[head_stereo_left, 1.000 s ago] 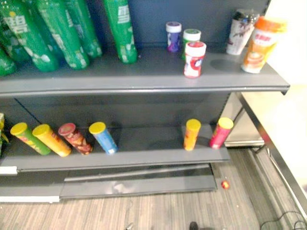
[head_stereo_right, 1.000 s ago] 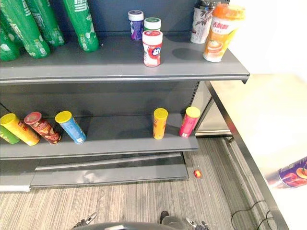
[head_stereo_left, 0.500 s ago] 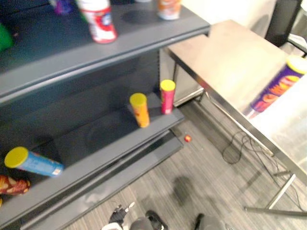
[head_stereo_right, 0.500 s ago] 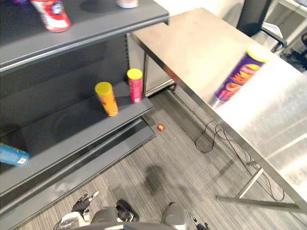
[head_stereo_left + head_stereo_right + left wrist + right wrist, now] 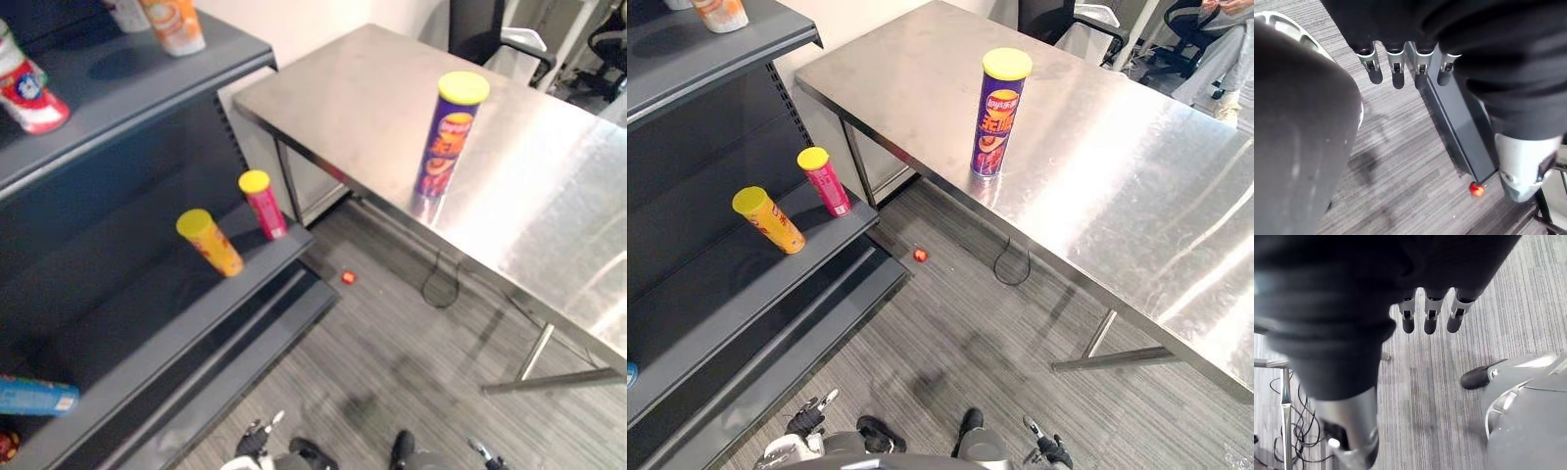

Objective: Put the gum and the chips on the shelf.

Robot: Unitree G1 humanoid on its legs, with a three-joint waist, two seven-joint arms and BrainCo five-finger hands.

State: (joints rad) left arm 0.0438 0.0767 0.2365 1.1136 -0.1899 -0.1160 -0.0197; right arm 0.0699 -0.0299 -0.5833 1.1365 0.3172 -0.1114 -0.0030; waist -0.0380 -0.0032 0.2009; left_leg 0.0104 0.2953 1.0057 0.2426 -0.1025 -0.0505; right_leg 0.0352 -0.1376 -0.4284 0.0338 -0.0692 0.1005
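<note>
The purple chips can (image 5: 1000, 116) with its yellow lid stands upright on the steel table (image 5: 1136, 186), not far in from the table edge nearest the shelf (image 5: 108, 98), and nothing is touching it. Over on the dark grey shelf, a red-and-white gum bottle (image 5: 24, 90) stands on the upper board, well apart from an orange cup (image 5: 174, 23) near that board's end. On the lower board (image 5: 745, 284) an orange can (image 5: 770, 219) and a pink can (image 5: 825, 180), both yellow-lidded, stand near each other without touching, while a blue can (image 5: 35, 397) stands upright further along. A small red thing (image 5: 919, 255) sits on the grey striped floor (image 5: 950, 323), just off the corner of the shelf's base. The left robot hand (image 5: 1397, 73) hangs low over the floor with its fingers loose and nearly straight, holding nothing. The right robot hand (image 5: 1430, 318) hangs the same way over the floor, its fingers relaxed and empty. Both are well apart from the chips can and the gum bottle.
</note>
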